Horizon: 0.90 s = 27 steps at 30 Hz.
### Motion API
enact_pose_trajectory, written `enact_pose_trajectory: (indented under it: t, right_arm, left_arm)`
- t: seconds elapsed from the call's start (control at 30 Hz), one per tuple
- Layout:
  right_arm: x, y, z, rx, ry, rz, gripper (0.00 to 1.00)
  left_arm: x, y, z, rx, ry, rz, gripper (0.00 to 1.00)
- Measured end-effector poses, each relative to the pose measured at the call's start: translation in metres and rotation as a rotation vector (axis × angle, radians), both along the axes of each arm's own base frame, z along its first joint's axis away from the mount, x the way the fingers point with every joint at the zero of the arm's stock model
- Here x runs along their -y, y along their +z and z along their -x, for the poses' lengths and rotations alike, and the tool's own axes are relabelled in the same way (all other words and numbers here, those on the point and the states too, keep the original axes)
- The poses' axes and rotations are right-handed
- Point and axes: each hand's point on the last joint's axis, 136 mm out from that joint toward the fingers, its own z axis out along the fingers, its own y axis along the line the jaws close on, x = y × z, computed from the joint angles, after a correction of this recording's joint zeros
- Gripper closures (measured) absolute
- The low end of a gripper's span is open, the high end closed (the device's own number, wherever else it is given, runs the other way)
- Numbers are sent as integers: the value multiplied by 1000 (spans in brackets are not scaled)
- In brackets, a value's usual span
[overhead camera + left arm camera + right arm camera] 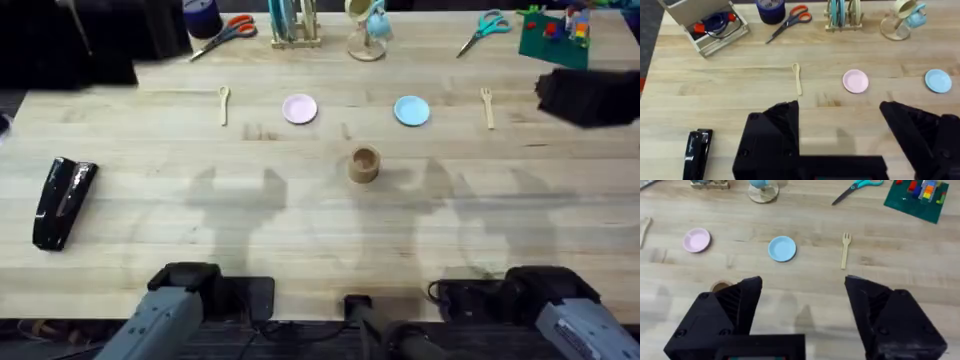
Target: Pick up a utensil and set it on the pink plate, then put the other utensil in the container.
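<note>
Here both arms are raised high over the table (150,220). The left claw (840,125) is wide open and holds nothing. The right claw (802,305) is wide open and empty too. On the table stands the wooden cup (364,164). Behind it lie the spoon (224,103), the pink plate (299,109), a blue plate (411,111) and the fork (488,106), all apart in a row.

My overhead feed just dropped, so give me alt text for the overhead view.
A wooden table with a row across its far half: wooden spoon at left, then pink plate, blue plate and wooden fork. A small wooden cup stands nearer, between the plates. A black stapler lies at far left.
</note>
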Motion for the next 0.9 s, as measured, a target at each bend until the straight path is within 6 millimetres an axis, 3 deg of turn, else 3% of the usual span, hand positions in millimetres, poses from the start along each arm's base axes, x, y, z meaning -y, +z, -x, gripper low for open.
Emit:
enact_pose_trajectory:
  t: [0.23, 0.5, 0.9]
  right_arm:
    - [0, 22, -10, -133, 0, -1, 7]
    - [0, 23, -10, -323, 0, -3, 7]
    - [0, 13, -22, -383, 0, -3, 5]
  left_arm:
    - [0, 4, -30, -143, 0, 0, 20]
    - [0, 3, -48, -231, 2, -2, 19]
    - [-11, 5, -50, -229, 39, -51, 10]
